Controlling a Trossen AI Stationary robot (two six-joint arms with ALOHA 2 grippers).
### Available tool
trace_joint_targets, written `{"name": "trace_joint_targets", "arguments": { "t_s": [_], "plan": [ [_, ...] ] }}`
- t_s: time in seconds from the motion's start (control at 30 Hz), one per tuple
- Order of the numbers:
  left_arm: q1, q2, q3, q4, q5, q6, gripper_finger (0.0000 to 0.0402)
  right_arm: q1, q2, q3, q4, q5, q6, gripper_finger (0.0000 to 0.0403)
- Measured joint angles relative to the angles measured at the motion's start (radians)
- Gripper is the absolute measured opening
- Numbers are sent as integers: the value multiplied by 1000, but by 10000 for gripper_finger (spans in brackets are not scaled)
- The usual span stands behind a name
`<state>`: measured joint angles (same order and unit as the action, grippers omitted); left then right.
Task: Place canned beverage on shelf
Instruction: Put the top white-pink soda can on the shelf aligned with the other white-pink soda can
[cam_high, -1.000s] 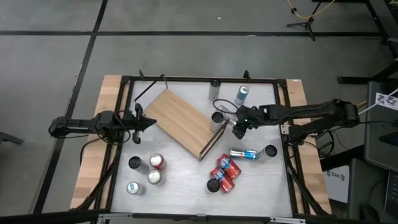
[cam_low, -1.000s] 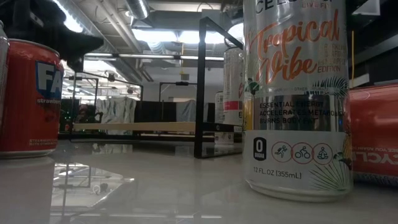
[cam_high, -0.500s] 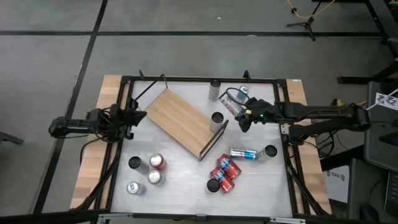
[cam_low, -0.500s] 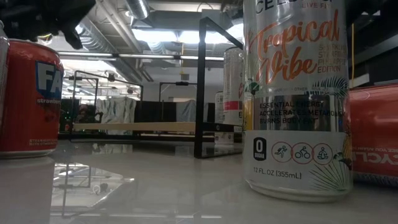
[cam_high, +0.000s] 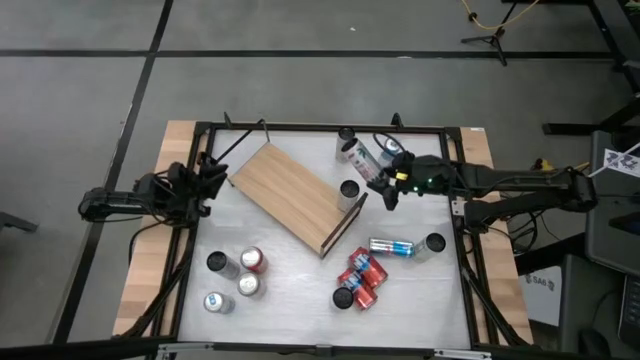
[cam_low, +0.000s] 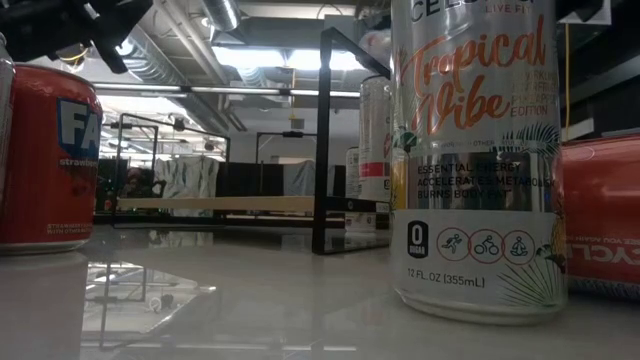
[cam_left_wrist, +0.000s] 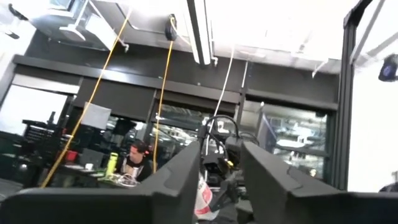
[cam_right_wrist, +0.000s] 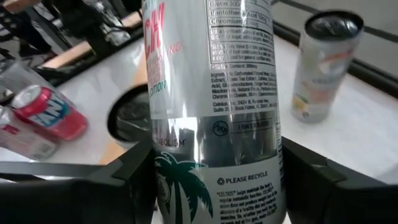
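Right gripper (cam_high: 381, 176) closed around a silver can (cam_high: 358, 156), fingers (cam_right_wrist: 311, 180) pressed to both its sides, can lifted and tilted above the back of the table (cam_high: 300, 300), between an upright can (cam_high: 346, 137) and a blue-topped one (cam_high: 392, 148). Shelf (cam_high: 290, 195), a light-wood board lying diagonally at table centre, with another can on top at its right edge. Left gripper (cam_high: 215, 178) near the table's left edge, fingers (cam_left_wrist: 180, 180) slightly parted, holding nothing
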<state>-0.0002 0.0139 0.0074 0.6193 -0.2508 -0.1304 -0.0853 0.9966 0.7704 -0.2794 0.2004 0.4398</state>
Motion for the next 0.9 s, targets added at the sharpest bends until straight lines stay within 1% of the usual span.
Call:
{"name": "trace_joint_targets", "arguments": {
  "t_s": [0.27,0.5,0.67,0.83,0.9],
  "plan": [
    [0,49,3,34,6,-25,180,0,0,0,21,-2,-11,253],
    [0,154,84,33,9,-51,209,0,0,0,27,-3,-11,253],
    [0,287,194,29,6,-51,211,0,0,1,66,-43,-30,253],
    [0,463,339,23,-51,-73,211,0,0,2,77,-69,-60,253],
    [0,538,404,-4,-62,-73,212,0,0,2,80,-87,-76,253]
  ]
}}
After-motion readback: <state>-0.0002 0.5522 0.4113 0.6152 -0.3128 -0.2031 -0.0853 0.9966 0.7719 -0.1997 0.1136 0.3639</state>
